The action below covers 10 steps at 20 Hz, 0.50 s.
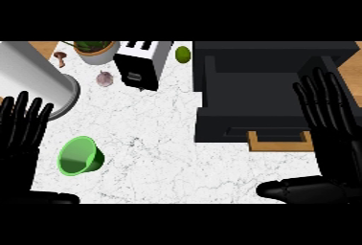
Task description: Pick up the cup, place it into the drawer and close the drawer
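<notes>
Two glossy black hands, left hand (25, 129) and right hand (332, 129), long slim segmented fingers (316, 88), thick rounded black thumbs, no visible markings

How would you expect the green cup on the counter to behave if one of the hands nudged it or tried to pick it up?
The green cup stands upright with its open mouth showing, so a nudge would probably slide it across the marble counter. Its thin wall suggests it is light and stiff. The smooth, tapered side may slip under the left hand, which is nearest.

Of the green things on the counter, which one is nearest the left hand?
The green cup, just right of the left hand. The lime and potted plant sit along the far edge.
</notes>
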Tool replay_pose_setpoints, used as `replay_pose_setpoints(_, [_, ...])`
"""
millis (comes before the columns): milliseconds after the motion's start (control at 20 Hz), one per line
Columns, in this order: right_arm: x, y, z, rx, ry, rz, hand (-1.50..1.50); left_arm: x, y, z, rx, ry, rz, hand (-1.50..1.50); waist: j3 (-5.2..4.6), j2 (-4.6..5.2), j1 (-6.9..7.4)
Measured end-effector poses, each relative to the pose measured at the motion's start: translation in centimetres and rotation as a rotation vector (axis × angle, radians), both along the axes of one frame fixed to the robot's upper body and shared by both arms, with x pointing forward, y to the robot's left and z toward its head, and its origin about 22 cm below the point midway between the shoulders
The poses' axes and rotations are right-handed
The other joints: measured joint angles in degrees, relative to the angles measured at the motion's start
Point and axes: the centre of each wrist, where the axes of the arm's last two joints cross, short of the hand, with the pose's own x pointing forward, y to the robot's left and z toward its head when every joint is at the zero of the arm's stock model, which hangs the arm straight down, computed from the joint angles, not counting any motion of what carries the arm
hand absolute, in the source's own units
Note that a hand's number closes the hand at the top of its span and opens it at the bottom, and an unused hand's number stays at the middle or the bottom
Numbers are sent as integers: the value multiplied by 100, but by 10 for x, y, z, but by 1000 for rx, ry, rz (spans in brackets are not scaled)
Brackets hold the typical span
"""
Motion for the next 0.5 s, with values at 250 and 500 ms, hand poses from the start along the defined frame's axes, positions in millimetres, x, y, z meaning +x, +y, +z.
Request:
replay_pose_setpoints(250, [-2,-8,-3,2,-1,-10,-150,-8,8,-15,8,33,25,-150,1,1,3])
replay_pose_setpoints(500, [1,-4,5,-2,-11,-14,-150,-7,16,-31,19,80,47,-150,0,1,3])
